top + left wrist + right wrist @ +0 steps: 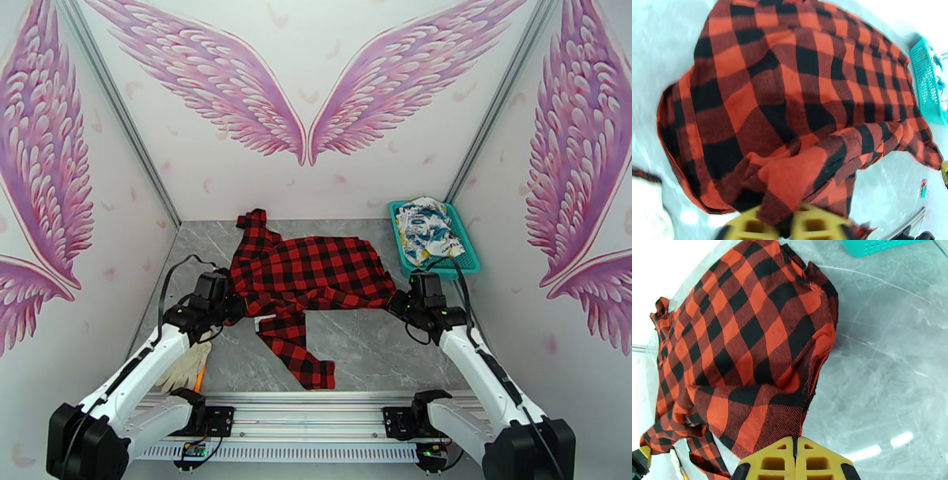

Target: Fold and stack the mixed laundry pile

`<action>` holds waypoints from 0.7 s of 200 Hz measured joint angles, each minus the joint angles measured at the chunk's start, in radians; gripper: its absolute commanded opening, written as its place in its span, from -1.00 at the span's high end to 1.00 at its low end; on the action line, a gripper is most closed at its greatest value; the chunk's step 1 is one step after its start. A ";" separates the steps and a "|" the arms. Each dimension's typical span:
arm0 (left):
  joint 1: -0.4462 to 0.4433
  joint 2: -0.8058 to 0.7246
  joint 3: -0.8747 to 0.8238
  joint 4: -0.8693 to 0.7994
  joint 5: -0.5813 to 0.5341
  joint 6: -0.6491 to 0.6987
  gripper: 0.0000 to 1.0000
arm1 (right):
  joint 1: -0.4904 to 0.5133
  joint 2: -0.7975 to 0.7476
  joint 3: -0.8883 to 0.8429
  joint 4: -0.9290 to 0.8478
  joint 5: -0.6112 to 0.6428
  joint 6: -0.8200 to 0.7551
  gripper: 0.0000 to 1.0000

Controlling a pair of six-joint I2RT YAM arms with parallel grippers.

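The red-and-black check shirt (312,272) lies spread across the grey table, one sleeve trailing toward the near edge. My left gripper (234,305) is at the shirt's left edge. In the left wrist view its yellow fingers (750,228) pinch a bunched fold of the shirt (790,118). My right gripper (396,303) is at the shirt's right edge. Seen from the right wrist, this gripper (794,459) is shut with the hem of the shirt (750,338) caught at its tips. The white printed garment (425,225) sits crumpled in the basket.
A teal mesh basket (466,251) stands at the back right corner, against the wall. A beige glove (186,366) lies near the left arm at the table's front left. Bare grey tabletop (371,347) stretches in front of the shirt.
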 measured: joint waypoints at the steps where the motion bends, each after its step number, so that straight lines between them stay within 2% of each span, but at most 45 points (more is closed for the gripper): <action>1: 0.000 -0.005 -0.004 -0.002 -0.003 -0.011 -0.08 | 0.000 -0.002 0.000 -0.002 0.001 0.000 1.00; 11: 0.000 -0.031 -0.027 -0.029 -0.011 -0.016 -0.19 | -0.003 -0.035 -0.010 -0.029 0.010 -0.003 1.00; 36: 0.026 -0.046 -0.038 -0.053 -0.029 -0.028 -0.20 | -0.005 -0.075 -0.028 -0.096 0.032 -0.008 1.00; 65: 0.103 0.056 0.020 -0.051 -0.030 0.014 -0.24 | -0.005 -0.080 -0.029 -0.156 0.055 -0.013 1.00; 70: 0.117 0.083 0.042 -0.050 -0.030 0.024 -0.27 | -0.005 -0.081 -0.029 -0.168 0.063 -0.014 0.88; 81: 0.145 0.147 0.096 -0.045 -0.036 0.054 -0.31 | -0.005 -0.087 -0.026 -0.195 0.077 -0.017 0.49; 87: 0.159 0.182 0.129 -0.040 -0.038 0.070 -0.30 | -0.005 -0.094 -0.023 -0.208 0.084 -0.016 0.36; 116: 0.211 0.374 0.294 0.003 -0.032 0.146 -0.22 | -0.002 -0.118 0.035 -0.248 0.098 -0.029 0.16; 127: 0.217 0.465 0.370 0.014 -0.031 0.175 -0.22 | 0.010 -0.084 0.087 -0.246 0.103 -0.035 0.14; 140: 0.218 0.550 0.439 0.034 -0.029 0.198 -0.10 | 0.033 -0.013 0.155 -0.226 0.107 -0.049 0.12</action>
